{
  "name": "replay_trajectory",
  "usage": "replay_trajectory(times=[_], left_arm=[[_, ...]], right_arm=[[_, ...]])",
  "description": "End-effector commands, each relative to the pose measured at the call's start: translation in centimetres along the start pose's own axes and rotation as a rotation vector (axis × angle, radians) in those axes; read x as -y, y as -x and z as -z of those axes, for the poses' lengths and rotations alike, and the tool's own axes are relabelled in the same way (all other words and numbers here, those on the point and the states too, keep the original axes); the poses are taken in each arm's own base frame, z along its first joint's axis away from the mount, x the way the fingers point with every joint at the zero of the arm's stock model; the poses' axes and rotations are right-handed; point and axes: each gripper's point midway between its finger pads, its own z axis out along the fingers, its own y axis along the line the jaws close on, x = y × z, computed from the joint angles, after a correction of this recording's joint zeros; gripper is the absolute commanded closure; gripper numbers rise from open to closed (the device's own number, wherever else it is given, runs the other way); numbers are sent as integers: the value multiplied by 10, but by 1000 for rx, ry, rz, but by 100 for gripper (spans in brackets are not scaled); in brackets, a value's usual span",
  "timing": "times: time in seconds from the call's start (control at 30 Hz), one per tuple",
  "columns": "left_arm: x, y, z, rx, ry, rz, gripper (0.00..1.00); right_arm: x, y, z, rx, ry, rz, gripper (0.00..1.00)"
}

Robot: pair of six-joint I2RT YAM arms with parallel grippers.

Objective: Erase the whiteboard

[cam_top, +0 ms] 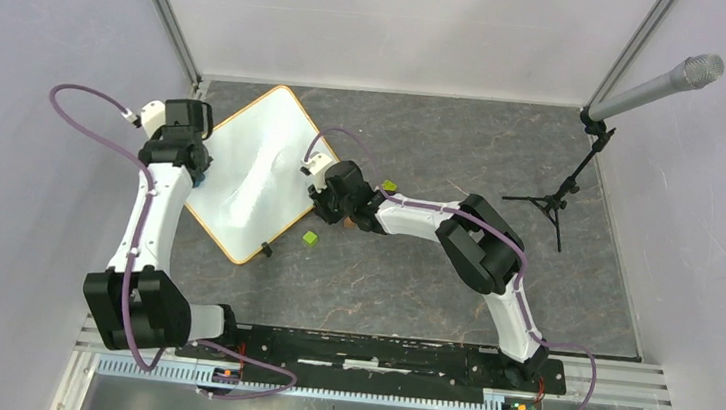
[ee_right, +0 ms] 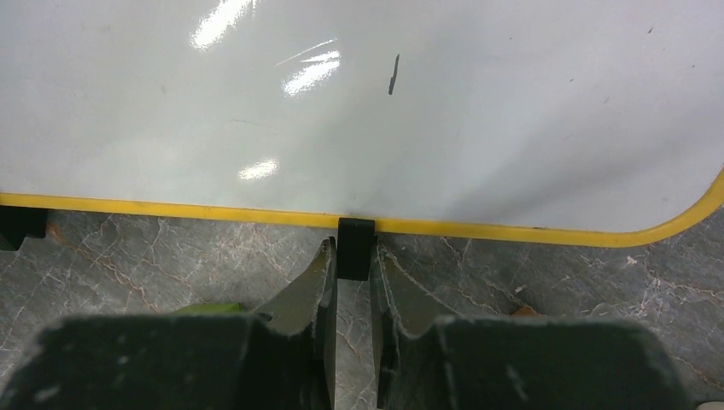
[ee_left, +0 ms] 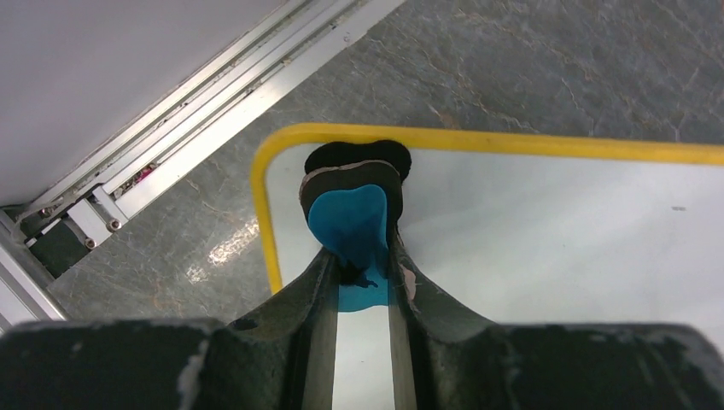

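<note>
Left gripper [ee_left: 354,256]: jaws clamped on a small eraser [ee_left: 352,218], blue body with a dark pad at the front. The pad rests on the whiteboard [cam_top: 252,169], just inside its rounded left corner and close to the yellow rim. The whiteboard is tilted up from the grey table [cam_top: 453,274], left of centre toward the back, turned so that its corners point like a diamond. In the top view the surface reads plain white, with glare only and no handwriting legible. The left wrist view shows clean board beside the eraser, apart from one tiny speck far to the right. The right wrist view shows one short dark stroke [ee_right: 394,74] on the board, well in from the rim, plus a few faint specks. Right gripper [ee_right: 352,256]: jaws drawn together at the board's right-hand edge, with a small black clip [ee_right: 355,248] on the rim pinched between their tips. By appearance this arm is steadying the board. Two small green blocks [cam_top: 309,239] lie on the table near that gripper. A microphone stand [cam_top: 555,198] stands far right. Judgement: erasing is nearly complete. What is left is the short stroke and perhaps the specks, which lie across the board from where the eraser sits.
</note>
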Motion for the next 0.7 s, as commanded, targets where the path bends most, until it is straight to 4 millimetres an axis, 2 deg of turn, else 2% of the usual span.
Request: replay_trajectory(times=[0.0, 0.13, 0.4, 0.6, 0.67], left_arm=[[-29, 38, 1, 89, 67, 117, 74], [-32, 37, 1, 86, 64, 138, 74], [-7, -4, -5, 0, -6, 75, 76], [8, 2, -2, -3, -83, 62, 75], [7, 8, 0, 5, -71, 63, 75]], right_arm=[[4, -30, -6, -95, 3, 7, 100], [4, -30, -6, -94, 6, 7, 100], [4, -30, -6, -95, 8, 4, 100], [4, -29, -6, -94, 9, 2, 100], [4, -30, -6, -95, 8, 1, 100]])
